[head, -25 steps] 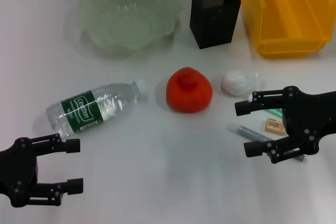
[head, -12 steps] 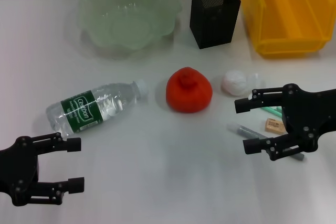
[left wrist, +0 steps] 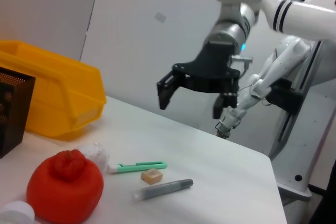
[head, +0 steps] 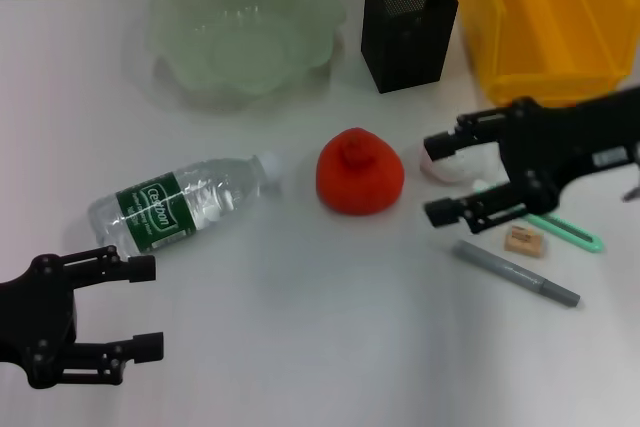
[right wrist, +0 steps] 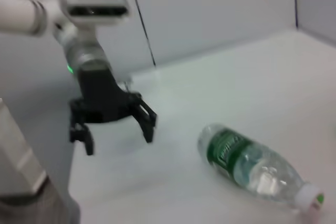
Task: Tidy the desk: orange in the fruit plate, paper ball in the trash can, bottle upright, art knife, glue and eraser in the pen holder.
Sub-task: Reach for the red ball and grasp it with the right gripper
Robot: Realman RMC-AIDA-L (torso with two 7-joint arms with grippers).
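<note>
Whereas the right gripper (head: 445, 175) had a second earlier hung well above the stationery at the desk's right side, it now stood farther back and toward the centre, its open jaws bracketing the space just beside the paper ball (head: 440, 159), which its upper finger partly hid in the head view. That shift uncovered the art knife (head: 562, 232), the eraser (head: 524, 240) and the glue (head: 518, 273), all lying flat and close together on the desk (head: 320, 337), with none yet in the pen holder (head: 408, 25). The move probably meant that the paper ball or the orange (head: 360, 172) was the next target, though which of the two could not be settled from these views. The right fingers were spread wide and held nothing; whether the upper one touched the paper ball was uncertain, and the left wrist view showed the gripper raised clear of the tabletop. The left gripper (head: 140, 307) remained parked at the near left, its fingers likewise wide apart and empty, near but apart from the bottle (head: 180, 205), which lay on its side with the cap pointing toward the orange. The fruit plate (head: 240, 32) at the far left and the trash can (head: 545, 17) at the far right appeared to hold nothing, so every part of the tidying remained to be done.
</note>
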